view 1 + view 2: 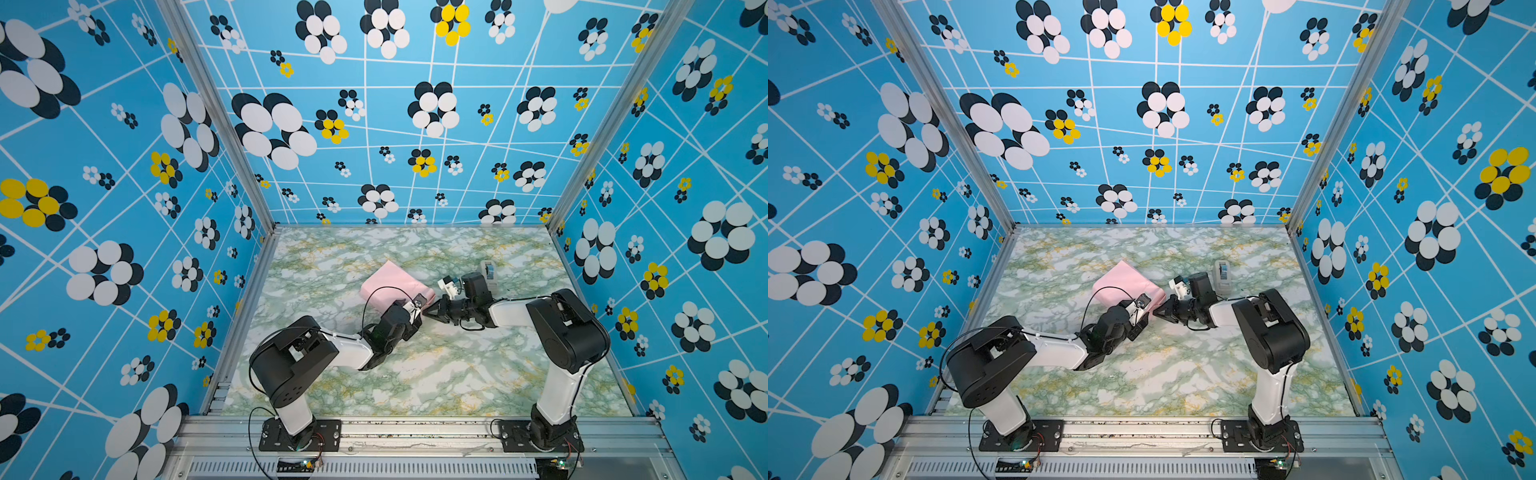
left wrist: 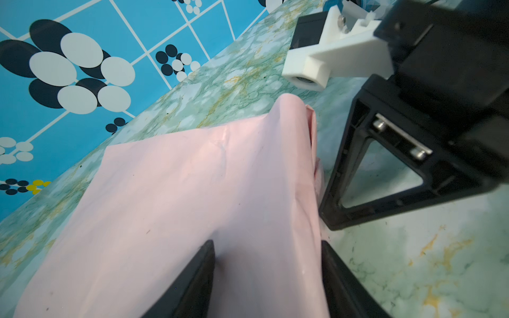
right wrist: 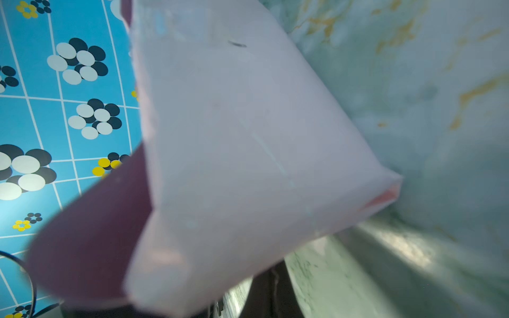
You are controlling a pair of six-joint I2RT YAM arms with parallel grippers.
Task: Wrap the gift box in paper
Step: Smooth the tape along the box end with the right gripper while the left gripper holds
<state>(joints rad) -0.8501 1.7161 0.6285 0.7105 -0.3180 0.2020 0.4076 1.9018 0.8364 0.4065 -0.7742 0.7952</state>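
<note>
The paper (image 1: 388, 286), pale pink face out, lies folded over the hidden gift box in the middle of the table (image 1: 436, 374), its long axis running away from the left gripper (image 2: 267, 243). That gripper straddles the near end, jaws half apart. The right gripper (image 1: 427, 312), closed, touches the side flap just beside it, so the right arm looks better placed to fold that flap.

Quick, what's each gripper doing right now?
Left gripper: half open, straddling the paper.
Right gripper: closed, tip at the paper's edge; whether it pinches any paper cannot be told.
</note>
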